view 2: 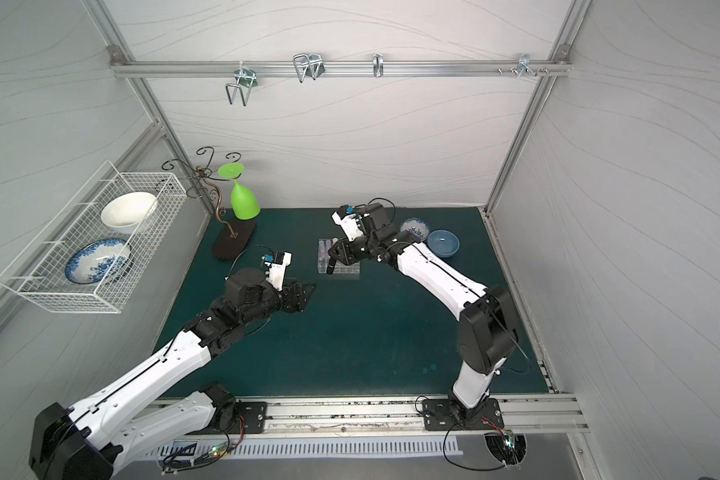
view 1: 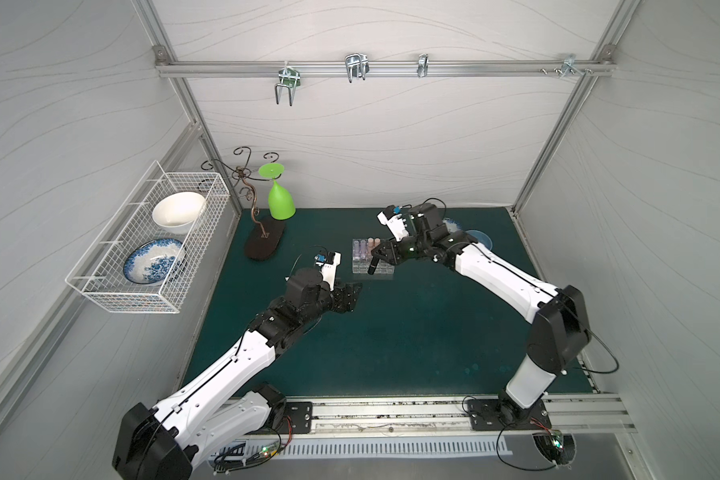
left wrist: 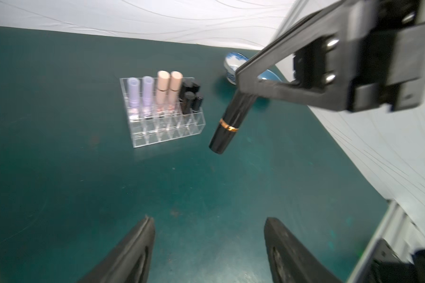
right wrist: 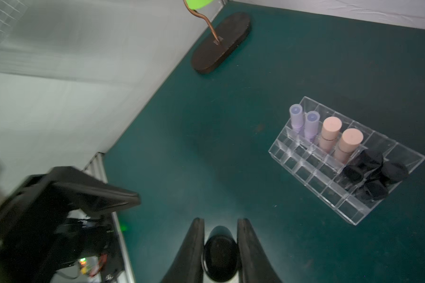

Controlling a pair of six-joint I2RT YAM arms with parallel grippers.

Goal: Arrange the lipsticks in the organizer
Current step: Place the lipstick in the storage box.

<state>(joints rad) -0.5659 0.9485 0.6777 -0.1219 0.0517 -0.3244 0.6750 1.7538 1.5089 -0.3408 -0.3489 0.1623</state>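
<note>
The clear organizer [view 1: 385, 272] [left wrist: 167, 133] [right wrist: 317, 181] stands on the green mat near the back middle. Standing in its cells are two lilac lipsticks [left wrist: 140, 93], two peach ones [left wrist: 168, 90] and several black ones [left wrist: 190, 95]. My right gripper [view 1: 377, 255] [right wrist: 220, 220] is shut on a black lipstick with a gold band [left wrist: 227, 127] [view 1: 373, 266]. It holds the tube tilted, hanging over the organizer's front cells in both top views. My left gripper [view 1: 352, 295] [left wrist: 209, 220] is open and empty, in front and to the left of the organizer.
A blue bowl [view 2: 443, 243] and a small blue-and-white bowl [view 2: 414, 227] sit behind my right arm. A curly metal stand on a dark oval base [view 1: 265, 245] carries a green glass [view 1: 281, 199] at the back left. A white wire basket [view 1: 150, 241] with dishes hangs on the left wall.
</note>
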